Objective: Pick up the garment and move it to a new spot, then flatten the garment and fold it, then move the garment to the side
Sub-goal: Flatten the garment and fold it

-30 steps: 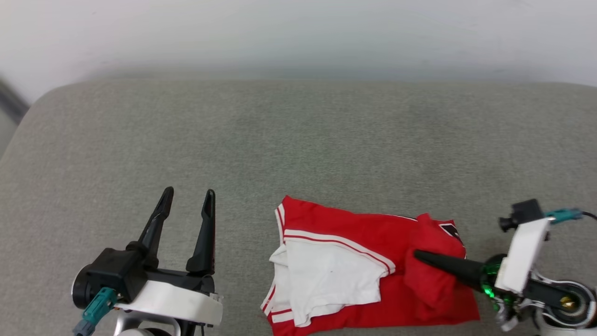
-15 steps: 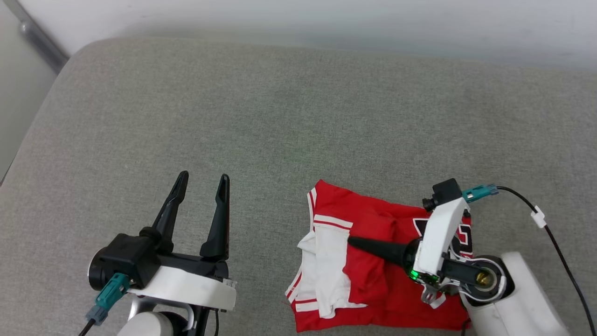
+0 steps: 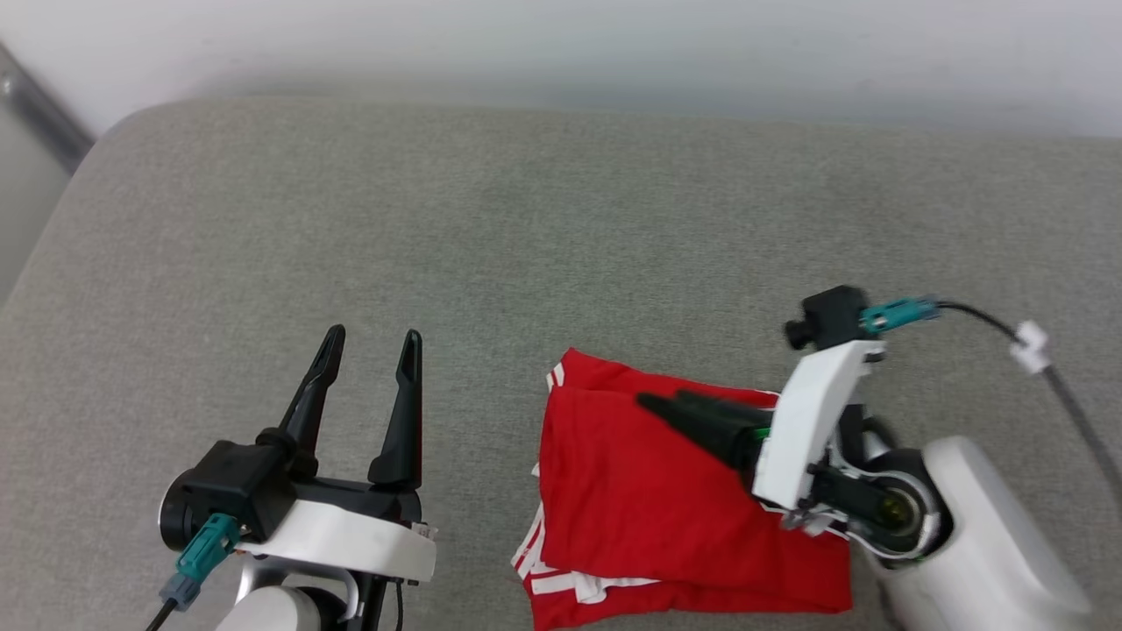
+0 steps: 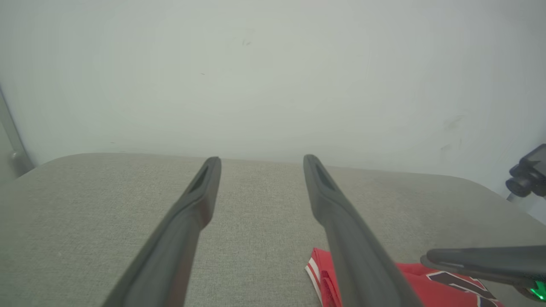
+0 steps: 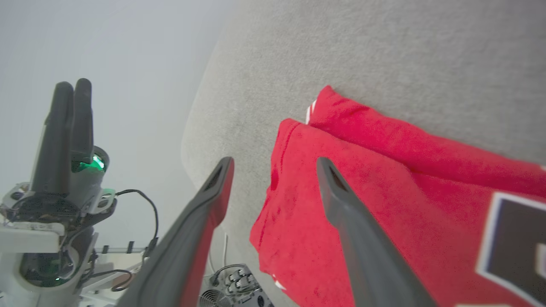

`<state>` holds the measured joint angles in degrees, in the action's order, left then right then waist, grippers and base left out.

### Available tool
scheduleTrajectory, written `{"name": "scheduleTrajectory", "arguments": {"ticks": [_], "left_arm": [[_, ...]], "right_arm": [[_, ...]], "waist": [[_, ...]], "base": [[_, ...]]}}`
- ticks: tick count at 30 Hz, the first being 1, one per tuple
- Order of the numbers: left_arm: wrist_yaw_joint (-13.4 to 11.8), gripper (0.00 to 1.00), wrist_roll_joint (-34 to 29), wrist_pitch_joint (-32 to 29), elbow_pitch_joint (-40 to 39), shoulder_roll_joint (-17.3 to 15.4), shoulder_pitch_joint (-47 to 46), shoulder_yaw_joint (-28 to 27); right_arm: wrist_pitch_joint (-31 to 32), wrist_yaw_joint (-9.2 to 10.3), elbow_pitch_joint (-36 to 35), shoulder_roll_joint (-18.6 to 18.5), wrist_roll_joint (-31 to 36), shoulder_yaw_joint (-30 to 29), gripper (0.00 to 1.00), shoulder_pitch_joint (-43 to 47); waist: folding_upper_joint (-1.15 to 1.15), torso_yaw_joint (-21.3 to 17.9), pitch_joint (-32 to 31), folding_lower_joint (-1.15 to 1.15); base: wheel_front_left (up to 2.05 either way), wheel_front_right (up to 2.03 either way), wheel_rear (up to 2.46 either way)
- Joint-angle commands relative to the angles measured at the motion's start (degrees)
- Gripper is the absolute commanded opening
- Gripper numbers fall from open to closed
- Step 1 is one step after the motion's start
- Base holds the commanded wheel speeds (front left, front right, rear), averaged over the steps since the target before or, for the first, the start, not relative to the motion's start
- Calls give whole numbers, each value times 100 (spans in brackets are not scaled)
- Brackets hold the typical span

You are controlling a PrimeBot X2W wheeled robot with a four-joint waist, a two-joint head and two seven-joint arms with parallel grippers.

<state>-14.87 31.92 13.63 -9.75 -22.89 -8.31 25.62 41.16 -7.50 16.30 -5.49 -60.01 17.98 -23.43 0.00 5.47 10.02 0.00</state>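
Garment point(image 3: 649, 517): a red jersey lying folded on the grey upholstered surface point(image 3: 526, 219), near its front edge and to the right of centre in the head view. The uppermost layer is plain red; white striped trim point(image 3: 570, 583) shows at the lower left corner, and a second red layer projects along the far edge. In the right wrist view the garment point(image 5: 405, 170) shows two stacked folds, with part of a black, white-outlined number point(image 5: 516, 238) at the right margin.

Right tool point(image 3: 657, 401): positioned over the garment's upper part, fingers pointing toward the robot's left. The right wrist view shows this tool point(image 5: 274, 160) with its fingers spread apart and no cloth between them; the garment's left edge lies beyond the gap.

Left tool point(image 3: 373, 335): well apart from the garment on the robot's left, fingers moderately spread and holding nothing; the left wrist view shows this tool point(image 4: 261, 158) above bare upholstery, with the garment point(image 4: 416, 281) at the lower right. A pale wall point(image 3: 561, 44) stands behind the surface.
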Motion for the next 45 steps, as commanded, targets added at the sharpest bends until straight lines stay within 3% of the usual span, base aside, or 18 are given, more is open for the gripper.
{"name": "scheduleTrajectory", "arguments": {"ticks": [1, 4, 8, 16, 25, 36, 45], "left_arm": [[-37, 100, -7, 8, 2, -21, 70, -12], [-81, 100, 13, 1, 20, -52, 120, -46], [-130, 100, 49, -14, 66, -80, 213, -91], [-216, 100, 158, 29, 239, -128, 418, -245], [-252, 100, 308, 70, 518, -145, 780, -386], [-236, 100, 373, 107, 736, -145, 1088, -423], [-193, 100, 371, 122, 869, -125, 1065, -484]], "right_arm": [[-300, 2, -170, -272, 419, 64, 100, 15], [-1065, 2, -453, -662, 1504, 165, 100, 166], [-1674, 2, -593, -938, 2577, -210, 100, 464], [-2560, 2, -1253, -803, 3913, -1487, 100, 1221], [-3545, 2, -2199, -248, 4402, -2121, 100, 1991], [-3536, 2, -2761, 37, 4733, -1994, 100, 2858], [-3413, 2, -2916, 122, 4789, -1905, 100, 2936]], "waist": [[0, -108, -79, 0], [0, -246, -153, 0], [0, -432, -215, 0], [0, -737, -404, 0], [0, -857, -789, 0], [0, -891, -1110, 0], [0, -916, -1102, 0]], "base": [[0, 0, 0], [0, 0, 0], [0, 0, 0], [0, 0, 0], [0, 0, 0], [0, 0, 0], [0, 0, 0]]}}
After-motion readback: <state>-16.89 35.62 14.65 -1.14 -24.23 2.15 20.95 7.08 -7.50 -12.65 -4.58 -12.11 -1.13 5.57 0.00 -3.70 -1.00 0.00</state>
